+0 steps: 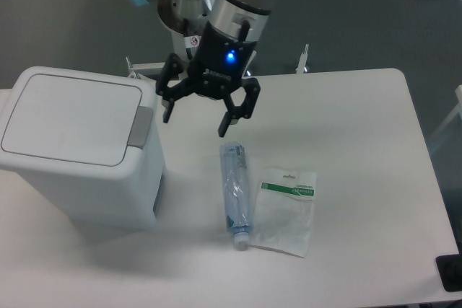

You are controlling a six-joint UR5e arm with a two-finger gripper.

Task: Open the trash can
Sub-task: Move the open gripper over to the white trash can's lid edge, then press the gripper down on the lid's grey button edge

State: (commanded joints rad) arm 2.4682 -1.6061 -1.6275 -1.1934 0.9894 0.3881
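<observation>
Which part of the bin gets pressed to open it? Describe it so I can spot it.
Find the big white trash can at the table's left. On the right edge of its closed lid sits the push tab, facing the gripper. It is the only grey patch on the white bin.

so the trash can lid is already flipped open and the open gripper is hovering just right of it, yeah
Not quite: the camera view shows the trash can with its lid flat and closed. The rest holds: the gripper is open, just right of it.
</observation>
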